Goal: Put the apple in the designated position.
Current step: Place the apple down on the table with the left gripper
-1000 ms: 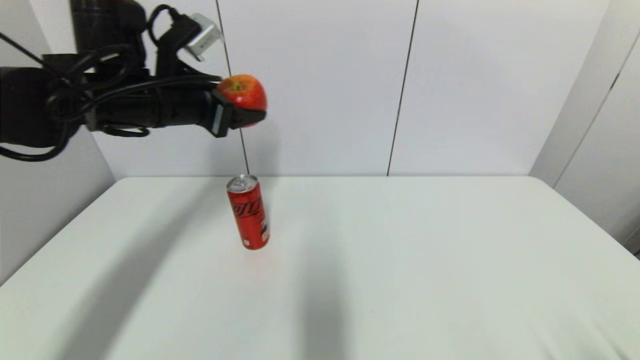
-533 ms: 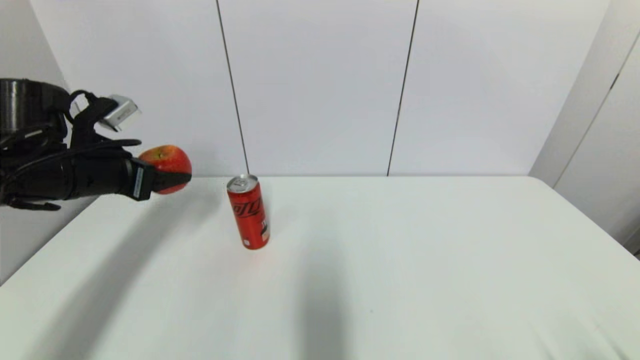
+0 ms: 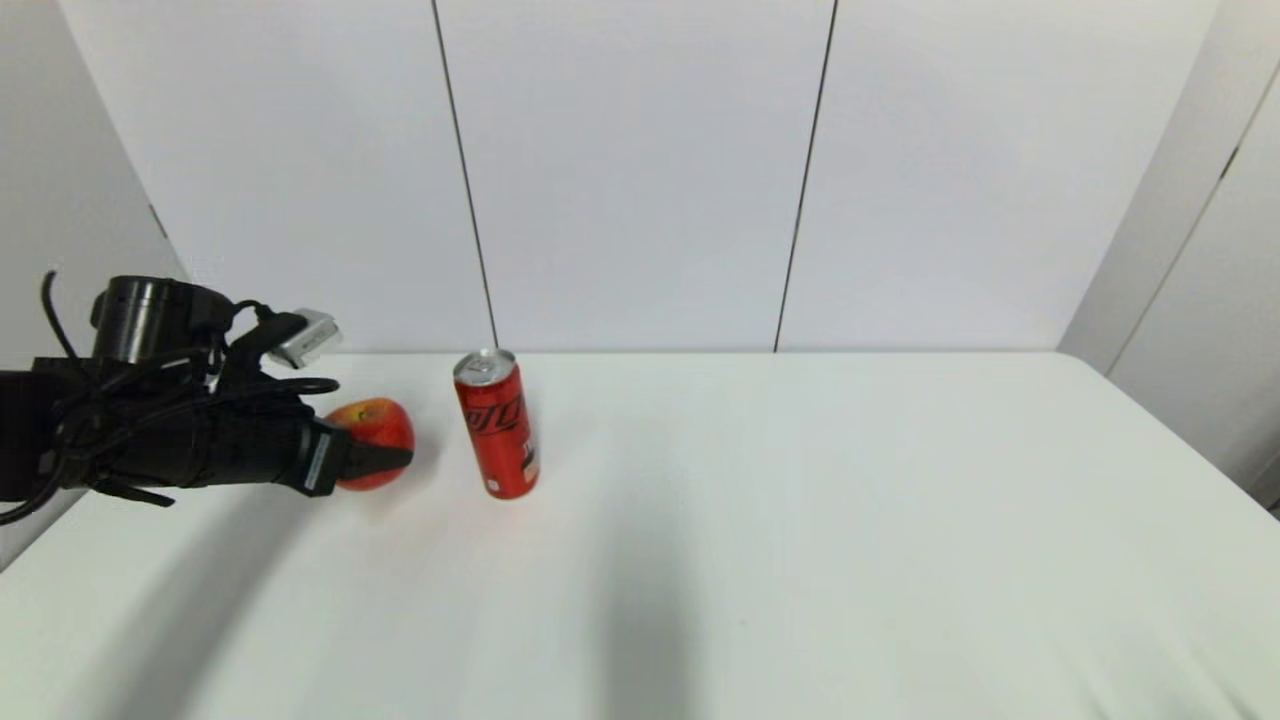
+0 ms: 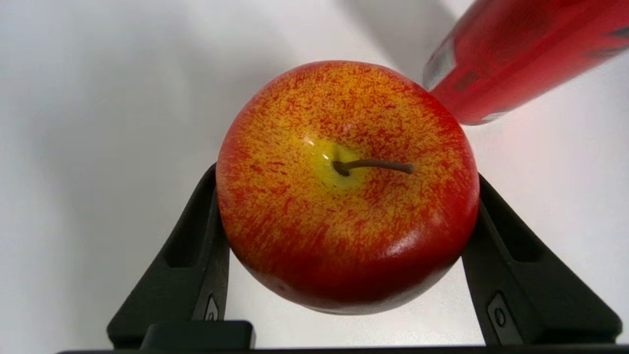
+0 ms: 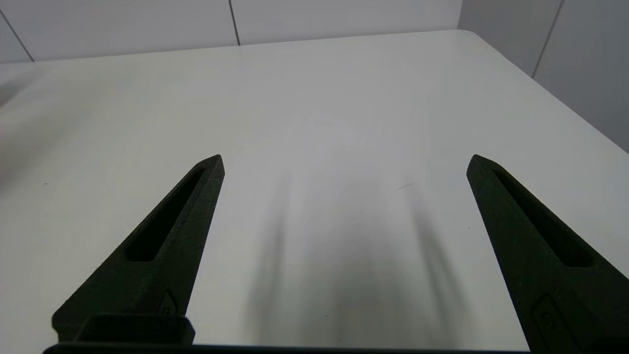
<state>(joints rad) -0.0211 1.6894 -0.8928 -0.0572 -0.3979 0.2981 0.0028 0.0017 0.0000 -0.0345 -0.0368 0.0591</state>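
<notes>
The left gripper [image 3: 385,460] was low over the desk [image 3: 800,520], near the far left corner, and its two black fingers [image 4: 196,246] pinched the apple [image 3: 372,457] on both sides. The apple was red w/ a yellow patch around the stem, stem side turned up. It was at desk level or just above; I cannot tell if it touched the surface. The red can [image 3: 497,424] stood upright just beside the apple, on the side toward the middle of the desk, close to the far edge, w/ a small gap between them. In the left wrist view the can [image 4: 516,54] appeared behind the apple [image 4: 346,187], not touching it. The right gripper [image 5: 344,162] hung over a bare part of the desk, near the right side, fingers [image 5: 162,246] spread wide apart, w/ nothing between them
</notes>
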